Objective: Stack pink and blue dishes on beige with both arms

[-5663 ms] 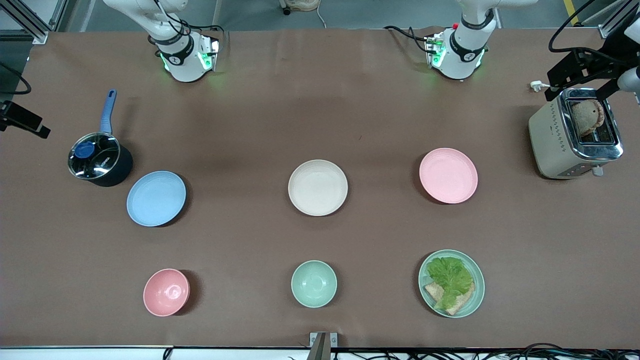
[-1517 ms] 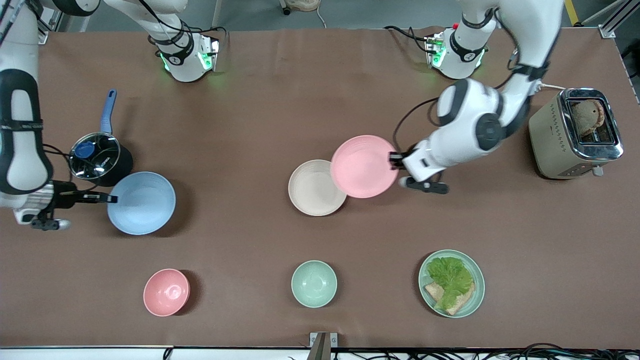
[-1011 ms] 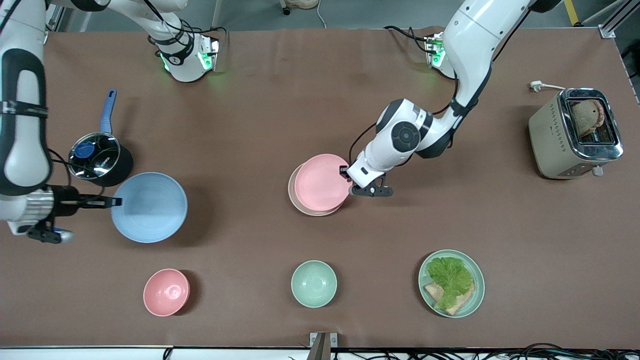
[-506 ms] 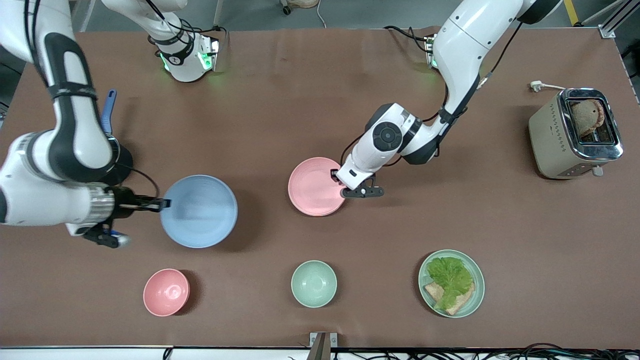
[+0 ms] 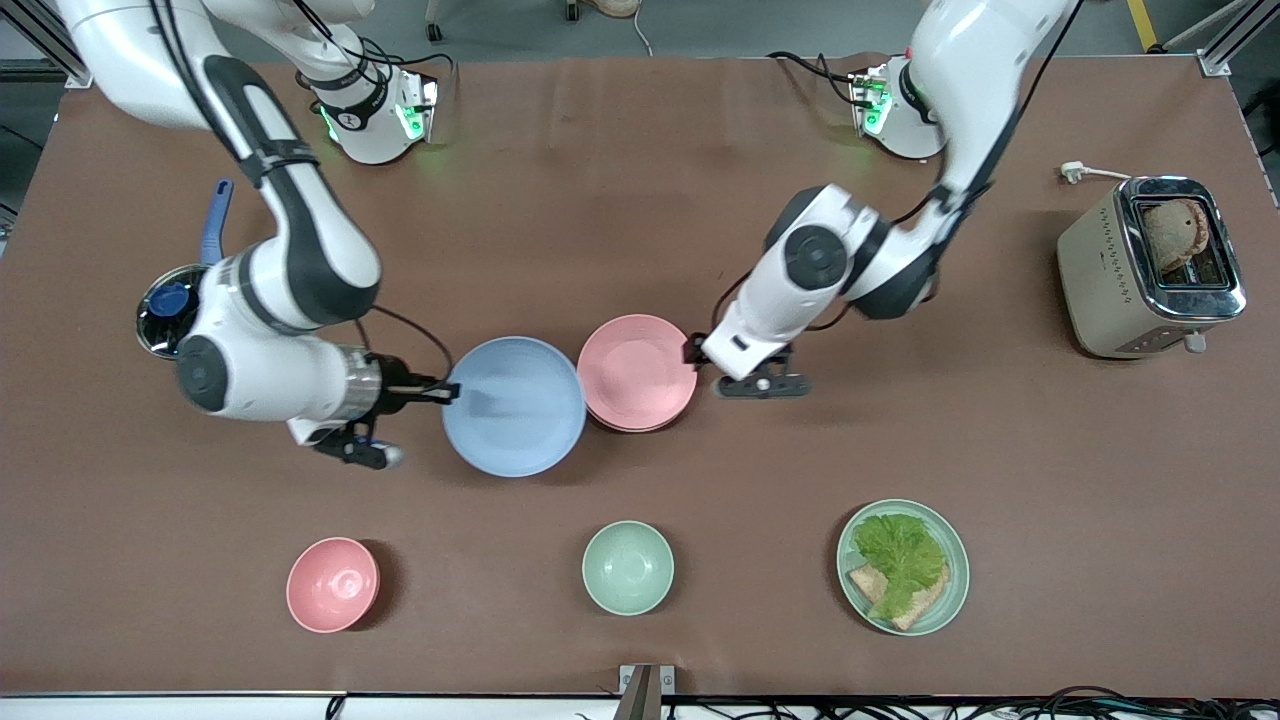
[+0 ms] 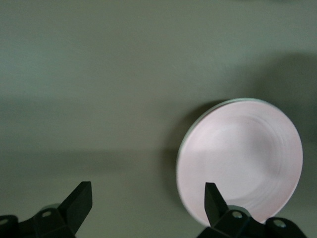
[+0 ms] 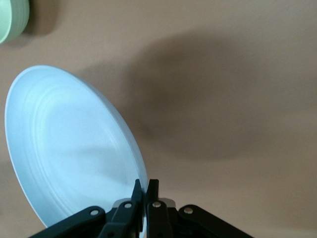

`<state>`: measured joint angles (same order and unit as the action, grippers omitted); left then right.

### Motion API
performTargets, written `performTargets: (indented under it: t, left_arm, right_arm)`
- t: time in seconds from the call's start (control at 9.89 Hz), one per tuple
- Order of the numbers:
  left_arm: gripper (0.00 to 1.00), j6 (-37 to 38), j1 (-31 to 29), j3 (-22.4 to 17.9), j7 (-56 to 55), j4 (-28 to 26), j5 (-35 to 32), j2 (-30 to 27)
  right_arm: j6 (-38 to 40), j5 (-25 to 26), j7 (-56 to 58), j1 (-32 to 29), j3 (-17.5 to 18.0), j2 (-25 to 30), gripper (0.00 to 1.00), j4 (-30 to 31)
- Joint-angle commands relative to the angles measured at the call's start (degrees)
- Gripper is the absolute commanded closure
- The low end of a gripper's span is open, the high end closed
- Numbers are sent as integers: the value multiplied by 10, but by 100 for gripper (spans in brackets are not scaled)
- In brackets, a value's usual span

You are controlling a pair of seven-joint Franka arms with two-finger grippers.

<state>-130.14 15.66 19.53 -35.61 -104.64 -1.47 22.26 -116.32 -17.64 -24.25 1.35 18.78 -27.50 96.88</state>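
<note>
Seemingly light, stiff and slick, the blue plate (image 5: 514,406) hangs by its rim, pinched in the right gripper (image 7: 146,191), while the left gripper (image 6: 146,198), fingers spread and empty, hovers beside the pink plate (image 5: 636,372), whose thin rim looks the only handhold.

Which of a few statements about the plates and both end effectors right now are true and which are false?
1. The right end effector is shut on the rim of the round light blue matte plate. True.
2. The round pastel pink matte plate lies on the bare table. False: it rests on the stack at the table's middle.
3. The left end effector is open beside the pink plate. True.
4. The blue plate already covers the pink plate. False: it overlaps only the pink plate's edge.
</note>
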Motion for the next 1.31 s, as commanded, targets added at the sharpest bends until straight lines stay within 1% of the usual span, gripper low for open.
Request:
performTargets:
  t: [0.0, 0.1, 0.2, 0.4, 0.51, 0.61, 0.71, 0.81, 0.91, 1.01, 1.21]
  left_arm:
    - [0, 93, -4, -61, 86, -27, -9, -103]
    - [0, 128, -4, -96, 127, -27, -3, -145]
    - [0, 171, -5, -137, 165, -24, -4, -182]
    - [0, 202, -6, -205, 259, -23, -4, -248]
    - [0, 237, -9, -229, 273, -23, -3, -285]
    - [0, 265, -28, -239, 282, -26, -8, -320]
    - [0, 272, -50, -237, 307, -25, -10, -336]
    - [0, 290, -60, -237, 327, -15, -10, -346]
    - [0, 321, -67, -237, 330, 19, -10, -344]
    - [0, 363, -70, -237, 331, 70, -10, -333]
    - [0, 453, -72, -237, 332, 187, -9, -279]
  right_arm:
    - [-90, 10, -62, -9, 75, 28, 99, 79]
    - [-128, 10, -68, -2, 92, 25, 99, 103]
    - [-172, 10, -69, 17, 97, 25, 98, 128]
    - [-220, 10, -68, 37, 97, 15, 98, 149]
    - [-245, 11, -67, 41, 97, 6, 97, 156]
    - [-254, 11, -67, 45, 97, 3, 97, 161]
    - [-261, 15, -67, 46, 97, 2, 96, 167]
    - [-278, 21, -67, 47, 97, -7, 96, 174]
    - [-293, 22, -67, 52, 97, -11, 95, 183]
    - [-302, 23, -67, 52, 97, -18, 93, 184]
    - [-337, 23, -66, 55, 97, -38, 92, 182]
